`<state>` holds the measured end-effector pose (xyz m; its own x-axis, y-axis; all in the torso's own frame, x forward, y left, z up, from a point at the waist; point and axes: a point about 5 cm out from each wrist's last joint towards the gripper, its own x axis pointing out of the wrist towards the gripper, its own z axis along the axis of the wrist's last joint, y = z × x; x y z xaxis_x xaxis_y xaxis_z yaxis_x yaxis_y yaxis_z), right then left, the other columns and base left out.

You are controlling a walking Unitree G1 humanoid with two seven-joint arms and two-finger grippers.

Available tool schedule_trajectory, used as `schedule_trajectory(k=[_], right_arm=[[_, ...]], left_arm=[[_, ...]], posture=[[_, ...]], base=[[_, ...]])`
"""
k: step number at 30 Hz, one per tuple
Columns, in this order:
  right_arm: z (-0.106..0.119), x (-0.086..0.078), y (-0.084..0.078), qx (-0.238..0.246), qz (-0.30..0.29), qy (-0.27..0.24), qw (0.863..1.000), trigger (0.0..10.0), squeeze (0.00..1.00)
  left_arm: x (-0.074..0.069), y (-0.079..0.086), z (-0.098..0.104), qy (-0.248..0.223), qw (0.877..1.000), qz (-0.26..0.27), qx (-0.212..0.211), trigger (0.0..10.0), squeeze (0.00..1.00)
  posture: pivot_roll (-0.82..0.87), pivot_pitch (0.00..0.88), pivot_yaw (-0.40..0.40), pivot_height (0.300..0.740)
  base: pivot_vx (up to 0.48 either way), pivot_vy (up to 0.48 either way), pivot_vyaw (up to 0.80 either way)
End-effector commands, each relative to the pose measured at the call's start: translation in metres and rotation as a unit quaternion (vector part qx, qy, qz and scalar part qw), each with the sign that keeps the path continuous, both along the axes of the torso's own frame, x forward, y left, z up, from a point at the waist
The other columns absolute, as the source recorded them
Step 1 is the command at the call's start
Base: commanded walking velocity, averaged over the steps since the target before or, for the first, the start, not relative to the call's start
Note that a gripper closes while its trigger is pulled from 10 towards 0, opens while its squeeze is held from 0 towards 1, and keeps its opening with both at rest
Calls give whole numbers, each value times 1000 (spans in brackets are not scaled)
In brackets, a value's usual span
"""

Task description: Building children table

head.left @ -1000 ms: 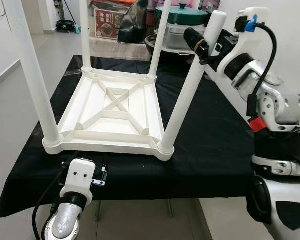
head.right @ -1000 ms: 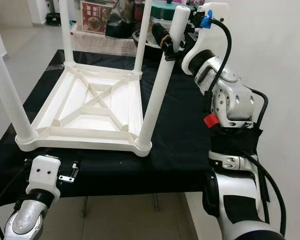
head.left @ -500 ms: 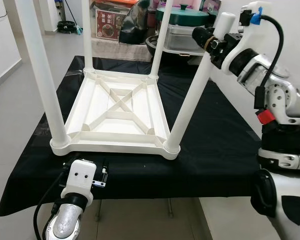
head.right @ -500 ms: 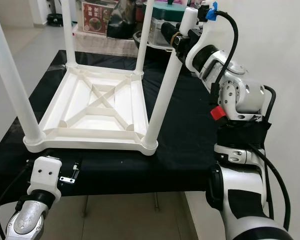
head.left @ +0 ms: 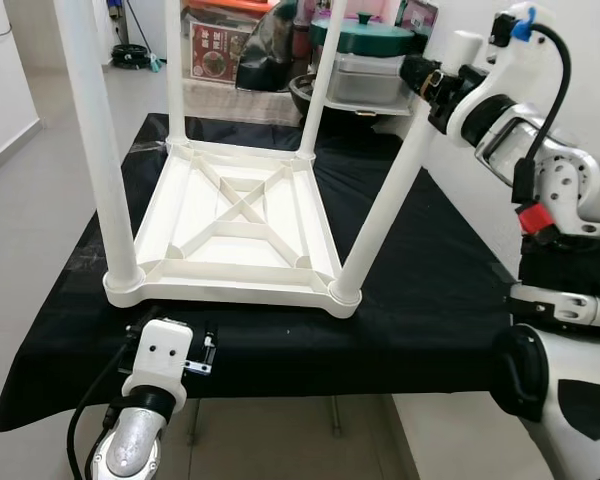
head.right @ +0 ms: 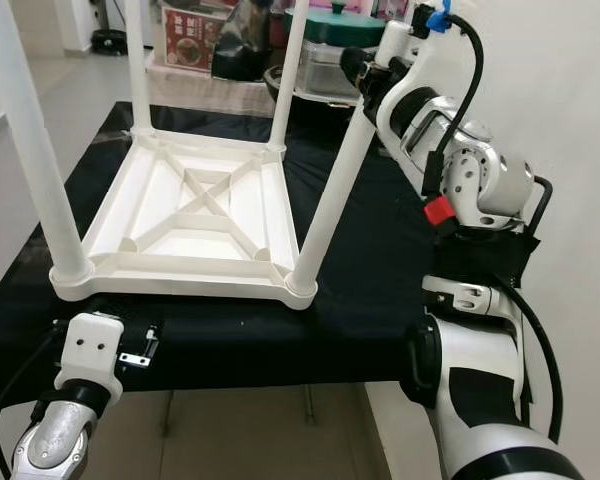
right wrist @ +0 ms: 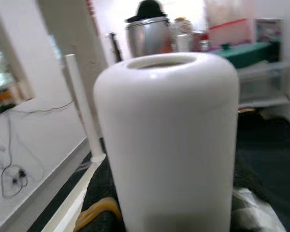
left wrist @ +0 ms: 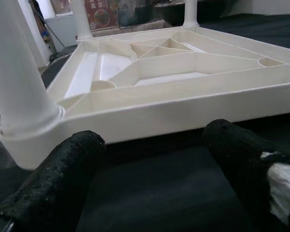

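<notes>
White table (head.left: 235, 215), black cloth (head.left: 430, 290)

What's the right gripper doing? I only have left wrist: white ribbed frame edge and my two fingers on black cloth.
Observer: The right gripper is clamped near the top of the near-right leg, which leans toward the robot's right.
Operator: Foot of that leg in its socket?
Observer: Its lower end sits in the near-right corner socket of the upside-down tabletop.
Operator: Other legs?
Observer: Three more stand upright in their corners, including the near-left leg.
Operator: Where's my left gripper relative to the tabletop?
Observer: The left gripper is open, low at the cloth's front edge, just short of the near-left corner.
</notes>
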<state>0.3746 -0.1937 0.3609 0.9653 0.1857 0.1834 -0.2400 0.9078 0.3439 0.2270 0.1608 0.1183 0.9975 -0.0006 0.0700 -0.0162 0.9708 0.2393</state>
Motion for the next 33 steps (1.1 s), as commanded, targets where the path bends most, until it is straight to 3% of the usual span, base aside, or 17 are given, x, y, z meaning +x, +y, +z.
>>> schedule_trajectory(k=[1,2,5,6,7,9,12,14,15,17,23,27,28,29,30,33], right_arm=[[-42,13,-29,170,-57,93,979,0,0],[-58,16,-38,212,-86,122,966,0,0],[-68,17,-43,236,-105,139,956,0,0],[-84,17,-49,270,-128,158,941,0,0],[-84,17,-49,270,-128,158,941,0,0],[-128,15,-55,327,-164,212,906,0,0],[-128,15,-55,327,-164,212,906,0,0],[-180,6,-55,352,-211,280,868,0,0],[-180,6,-55,352,-211,280,868,0,0],[-219,-3,-41,340,-214,337,851,0,0],[-233,-6,-26,324,-199,359,852,0,0],[-237,-4,-16,329,-197,372,846,0,0],[-238,-1,-9,332,-191,376,844,6980,0],[-238,-1,-6,330,-188,377,845,6980,0],[-240,-1,-4,329,-188,379,844,10000,0],[-241,-1,-3,327,-190,381,844,10000,0]], left_arm=[[0,-3,-1,-1,1000,-3,-3,10000,0],[0,-3,-1,0,1000,-3,-3,10000,0],[-1,-3,-1,0,1000,-3,-3,10000,0],[-1,-3,-1,0,1000,-3,-3,10000,0],[-1,-3,-1,0,1000,-3,-3,10000,0],[-1,-3,-1,1,1000,-4,-4,10000,0],[-1,-3,-1,1,1000,-4,-4,10000,0],[-1,-3,-1,2,1000,-6,-4,10000,0],[-1,-3,-1,2,1000,-6,-4,10000,0],[-2,-2,-1,1,1000,-4,-4,10000,0],[-2,-2,-1,2,1000,-4,-3,10000,0],[-2,-2,-2,3,1000,-5,-2,10000,0],[-2,-3,-2,5,1000,-5,-1,10000,0],[-2,-3,-3,5,1000,-5,-1,10000,0],[-2,-3,-3,6,1000,-4,-1,10000,0],[-2,-3,-3,6,1000,-4,-1,10000,0]], posture=[[66,0,-141,740],[67,0,-140,740],[67,0,-140,740],[64,0,-138,740],[64,0,-138,740],[60,0,-135,740],[60,0,-135,740],[69,0,-137,740],[69,0,-137,740],[74,0,-135,740],[74,0,-138,740],[79,0,-140,740],[84,0,-142,740],[84,0,-142,740],[83,0,-143,740],[83,0,-143,740]], base=[[0,0,0],[0,0,0],[0,0,0],[0,0,0],[0,0,0],[0,0,0],[0,0,0],[0,0,0],[0,0,0],[0,0,0],[0,0,0],[0,0,0],[0,0,0],[0,0,0],[0,0,0],[0,0,0]])
